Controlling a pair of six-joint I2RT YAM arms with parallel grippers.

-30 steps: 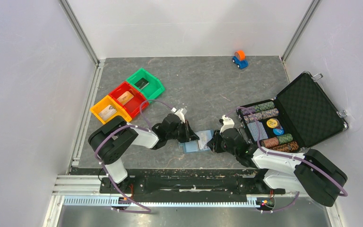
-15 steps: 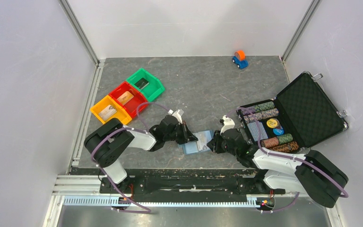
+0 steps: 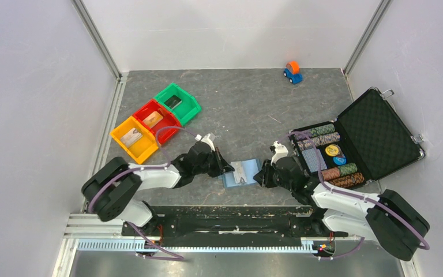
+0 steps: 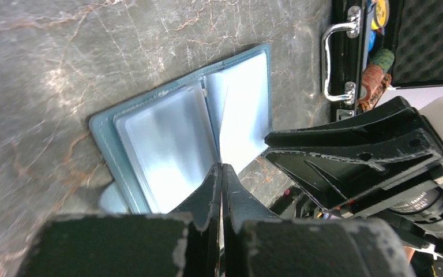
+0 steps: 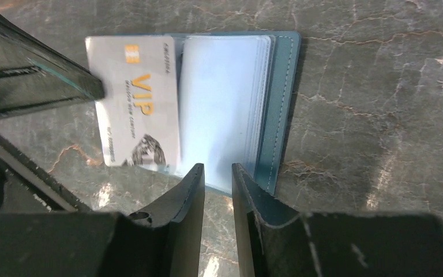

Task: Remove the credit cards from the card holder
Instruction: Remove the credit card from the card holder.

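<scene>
The slate blue card holder (image 3: pixel 231 179) lies open on the grey table between my two grippers, with clear sleeves inside (image 4: pixel 167 133). My left gripper (image 3: pixel 226 167) is shut on a whitish-grey credit card (image 5: pixel 135 98) marked VIP. The card lies partly out over the holder's left half. In the left wrist view the gripper's (image 4: pixel 221 168) fingers are pressed together with only a thin edge between them. My right gripper (image 3: pixel 261 175) sits at the holder's other side. Its jaws (image 5: pixel 218 170) stand narrowly apart at the edge of the holder (image 5: pixel 277 104), with nothing between them.
An open black foam-lined case (image 3: pixel 375 133) with poker chips (image 3: pixel 323 135) stands right of the holder, its handle (image 4: pixel 337 63) close by. Green (image 3: pixel 177 101), red (image 3: pixel 154 118) and yellow (image 3: pixel 131 137) bins sit at the left. A toy car (image 3: pixel 292 71) is at the back.
My left arm has drawn back to the left and risen a little, and the card has come further out of the holder. The right gripper has barely moved.
</scene>
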